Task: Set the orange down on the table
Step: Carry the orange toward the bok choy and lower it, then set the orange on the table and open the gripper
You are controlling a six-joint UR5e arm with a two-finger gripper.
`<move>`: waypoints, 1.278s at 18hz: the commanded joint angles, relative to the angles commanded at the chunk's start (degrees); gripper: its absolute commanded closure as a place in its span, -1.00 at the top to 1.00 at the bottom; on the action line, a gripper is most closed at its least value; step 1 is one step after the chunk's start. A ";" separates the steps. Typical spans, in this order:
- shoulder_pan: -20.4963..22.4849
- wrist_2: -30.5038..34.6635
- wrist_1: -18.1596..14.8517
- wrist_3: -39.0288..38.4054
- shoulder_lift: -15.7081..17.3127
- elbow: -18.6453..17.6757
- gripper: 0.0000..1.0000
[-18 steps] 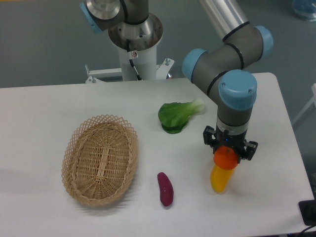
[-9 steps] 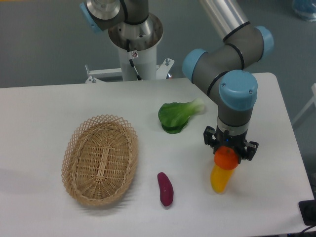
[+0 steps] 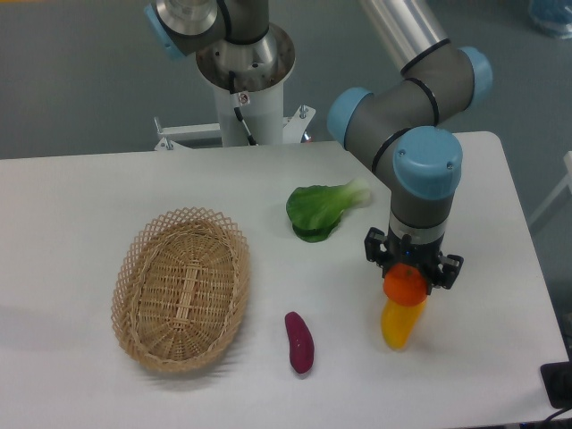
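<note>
The small round orange sits between the fingers of my gripper, which is shut on it and points straight down over the right part of the white table. The fruit hangs well above the table, in front of the top end of a long yellow-orange fruit that lies on the tabletop right below it. I cannot tell whether the orange touches that fruit.
A woven oval basket stands at the left. A purple sweet potato lies near the front middle. A green leafy vegetable rests behind the gripper's left side. The table's right edge is close by.
The gripper with the orange has shifted very slightly left and up. Nothing else has moved.
</note>
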 joint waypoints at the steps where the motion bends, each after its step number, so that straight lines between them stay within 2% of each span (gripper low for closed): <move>1: 0.17 -0.09 0.35 0.09 1.05 -1.66 0.29; 5: 0.26 0.00 1.84 0.70 2.47 -5.98 0.30; 8: 0.52 0.00 6.84 1.66 3.25 -10.72 0.33; 13: 2.28 0.44 7.56 13.60 5.19 -16.69 0.34; 17: 4.04 0.53 7.65 19.41 6.25 -18.90 0.34; 20: 4.57 0.44 7.82 20.39 6.25 -19.78 0.34; 23: 4.39 0.44 9.84 20.74 6.16 -21.19 0.38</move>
